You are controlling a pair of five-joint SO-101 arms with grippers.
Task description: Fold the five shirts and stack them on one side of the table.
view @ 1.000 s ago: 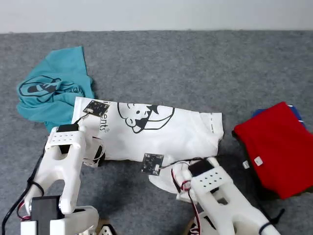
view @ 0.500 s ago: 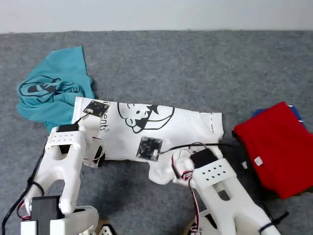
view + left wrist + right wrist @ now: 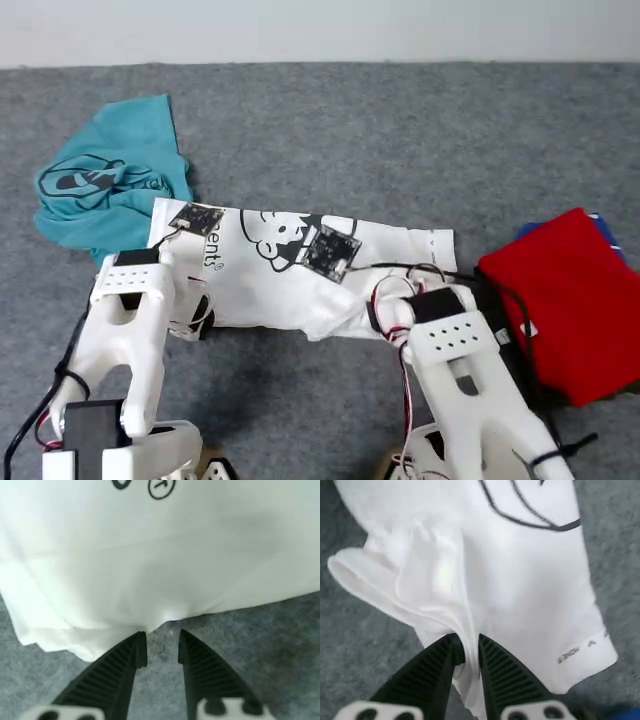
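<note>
While the right hand (image 3: 471, 647) is pinching the limp white shirt (image 3: 250, 290) by its hem, wisely, the left hand (image 3: 162, 644) is hovering released.

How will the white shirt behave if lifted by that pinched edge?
Probably floppy: the white shirt bunches into soft folds where the right gripper pinches it. Likely light, thin fabric; unheld parts would sag and drag on the grey table.

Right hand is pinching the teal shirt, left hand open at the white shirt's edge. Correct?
No. The right hand is pinching the white shirt, not the teal shirt, as the right wrist view shows. The left hand is open at the white shirt's edge.
</note>
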